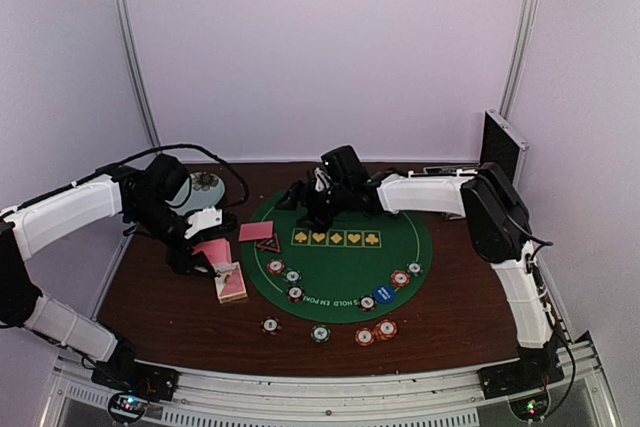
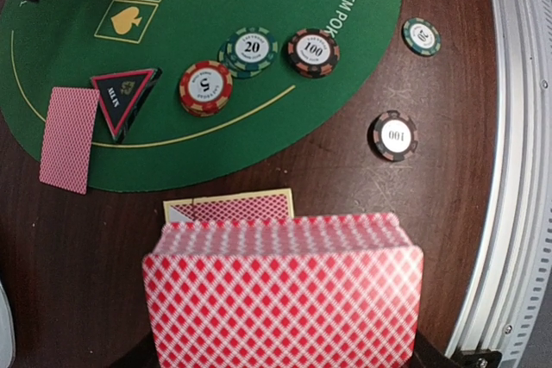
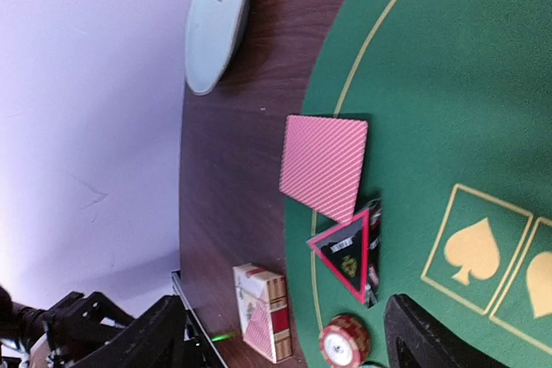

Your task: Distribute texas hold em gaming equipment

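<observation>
My left gripper (image 2: 285,358) is shut on a deck of pink-backed playing cards (image 2: 285,295) and holds it above the card box (image 2: 228,207); in the top view this gripper (image 1: 207,259) hangs off the left edge of the green mat (image 1: 340,267). One card (image 3: 323,165) lies face down across the mat's left edge, touching the black-red triangle marker (image 3: 349,247). My right gripper (image 3: 289,346) is open and holds nothing, just above the mat near that card and marker. A red chip (image 2: 205,88), a green chip (image 2: 248,49) and a black chip (image 2: 312,51) sit beside the marker. A blue disc (image 1: 384,295) lies at the mat's front right.
More chips (image 1: 375,332) lie on the brown table in front of the mat, one (image 2: 395,135) near the metal front rail (image 2: 517,170). A pale blue plate (image 3: 216,28) stands at the back left. The aluminium case (image 1: 500,147) stands open at the back right.
</observation>
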